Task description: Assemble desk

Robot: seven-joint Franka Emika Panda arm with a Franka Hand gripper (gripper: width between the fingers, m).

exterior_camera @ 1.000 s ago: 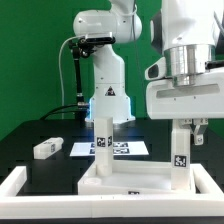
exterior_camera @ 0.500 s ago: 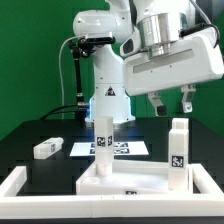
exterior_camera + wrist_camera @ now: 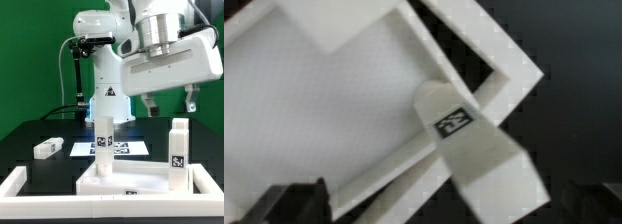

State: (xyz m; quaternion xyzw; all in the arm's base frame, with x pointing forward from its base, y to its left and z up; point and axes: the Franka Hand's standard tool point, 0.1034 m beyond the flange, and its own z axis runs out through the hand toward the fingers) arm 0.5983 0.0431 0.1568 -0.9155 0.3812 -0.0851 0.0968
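Note:
The white desk slab (image 3: 130, 182) lies at the front of the black table. Three white legs stand upright on it: one at the exterior view's left (image 3: 102, 140), two at its right (image 3: 178, 146), one behind the other, each with a square marker. A fourth leg (image 3: 46, 148) lies loose on the table at the left. My gripper (image 3: 170, 104) hangs tilted above the right legs, clear of them, open and empty. In the wrist view the slab (image 3: 331, 110) and a marked leg (image 3: 464, 135) show beyond a dark fingertip (image 3: 295, 202).
The marker board (image 3: 125, 149) lies flat behind the slab. The white frame (image 3: 20, 186) borders the table along the front. The robot's base (image 3: 108, 95) stands at the back, with a green backdrop behind it.
A second ago my gripper was low around a right leg. It has let go, risen and tilted. The leg stays upright on the slab. Almost nothing has moved in the last half second.

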